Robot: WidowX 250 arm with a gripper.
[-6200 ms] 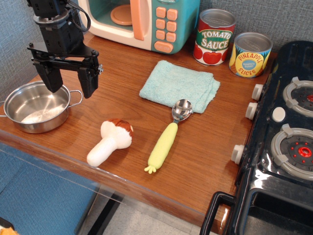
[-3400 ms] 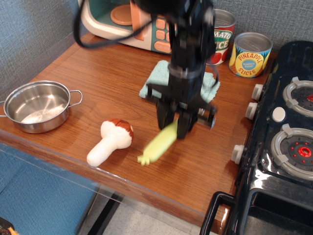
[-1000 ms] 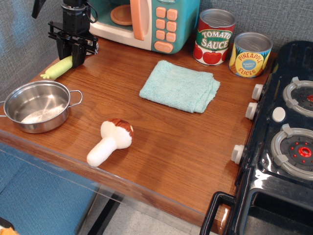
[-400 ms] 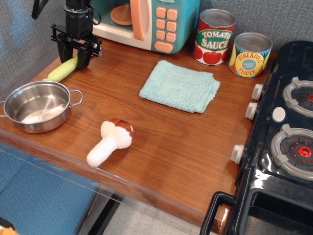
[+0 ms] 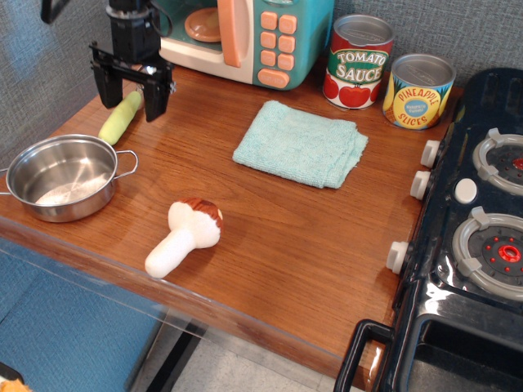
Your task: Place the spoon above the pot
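Observation:
The spoon (image 5: pixel 120 119) lies on the wooden table just behind the pot; only its pale yellow-green handle shows, and its metal bowl is hidden behind the gripper. The shallow steel pot (image 5: pixel 61 176) sits at the table's front left with a wire loop handle to its right. My black gripper (image 5: pixel 131 94) hangs over the spoon's far end. Its fingers are spread wide, one on each side of the handle, and they do not hold it.
A white mushroom toy with a brown cap (image 5: pixel 185 237) lies right of the pot. A folded teal cloth (image 5: pixel 301 143) is mid-table. A toy microwave (image 5: pixel 245 33) and two printed cans (image 5: pixel 358 62) stand at the back. A black toy stove (image 5: pixel 474 245) fills the right side.
The gripper carried the spoon from mid-table to the back left, behind the pot. Its jaws have since spread open and the spoon has settled onto the table.

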